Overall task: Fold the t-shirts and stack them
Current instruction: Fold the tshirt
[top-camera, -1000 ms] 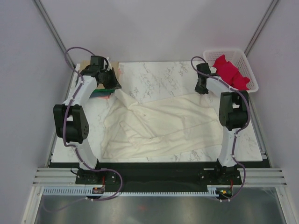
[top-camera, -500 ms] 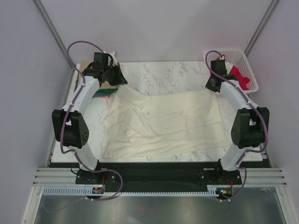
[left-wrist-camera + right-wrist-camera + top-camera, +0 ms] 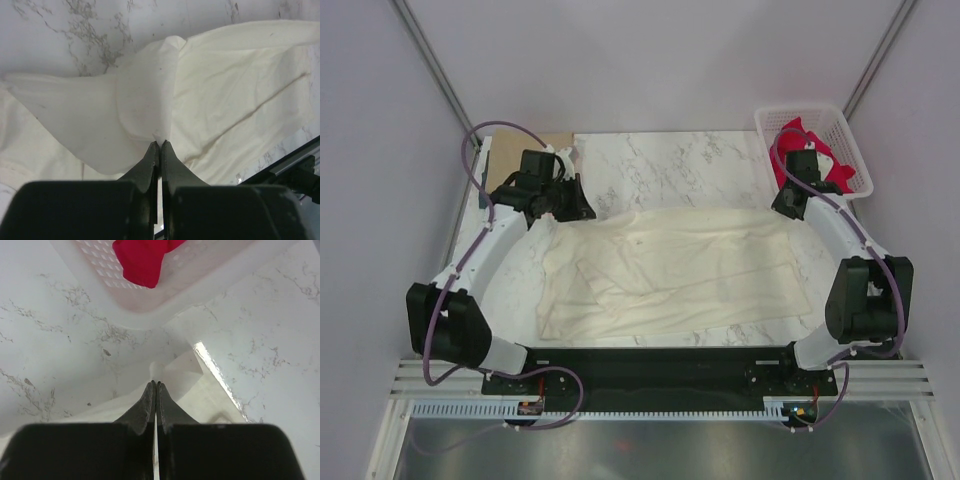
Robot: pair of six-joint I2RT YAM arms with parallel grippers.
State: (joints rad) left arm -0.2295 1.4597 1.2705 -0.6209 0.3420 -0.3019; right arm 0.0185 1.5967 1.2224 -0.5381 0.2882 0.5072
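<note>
Left gripper (image 3: 160, 144), jaws pressed together, pinches a gathered fold at the far-left corner of the cream t-shirt (image 3: 670, 270). The right gripper (image 3: 156, 384), likewise closed, nips a small tab at the garment's far-right corner, just in front of the white mesh basket (image 3: 850, 140). The shirt lies spread across the middle of the marble table (image 3: 660, 160). Its far edge runs nearly straight between the two pinch points, and its near half lies flat but creased.

Such cloth is judged light, limp and not fragile. It drapes, sags between grips and may slip from a shallow pinch, so hold is best taken at corners or seams, deep in the jaws.

Both arms reach forward from the near edge. The left bows outward along the table's left side, the right has its elbow out at the right edge, and both wrists angle down to the cloth.
</note>
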